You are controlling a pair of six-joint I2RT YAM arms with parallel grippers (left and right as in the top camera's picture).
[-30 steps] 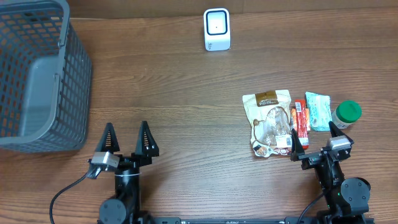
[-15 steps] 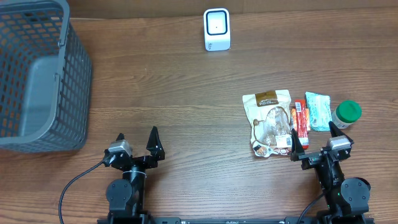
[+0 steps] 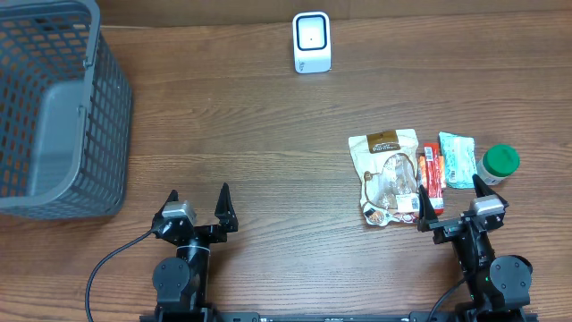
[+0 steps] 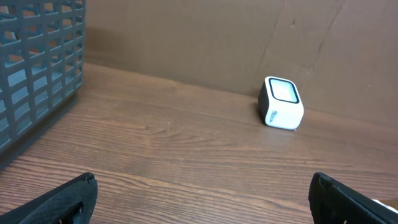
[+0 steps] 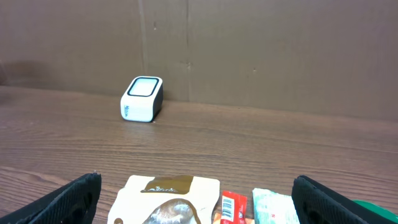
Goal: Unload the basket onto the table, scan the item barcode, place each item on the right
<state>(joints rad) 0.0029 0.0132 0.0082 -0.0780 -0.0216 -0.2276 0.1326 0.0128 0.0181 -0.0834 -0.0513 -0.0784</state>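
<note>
items: pouch (image 3: 384, 174), red sachet (image 3: 433, 170), teal packet (image 3: 458, 159), green-lid jar (image 3: 499, 165) clustered just ahead of our right gripper (image 3: 449, 193)
scanner (image 3: 312, 42): far side, well apart
grippers: left gripper (image 3: 197, 193) and right both wide open, empty
handling: we judge pouch light, soft, crinkly; pinch top seam

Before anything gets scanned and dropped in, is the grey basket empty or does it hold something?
Empty as far as visible: overhead, the basket shows only bare grey floor; its left edge is cut off.
</note>
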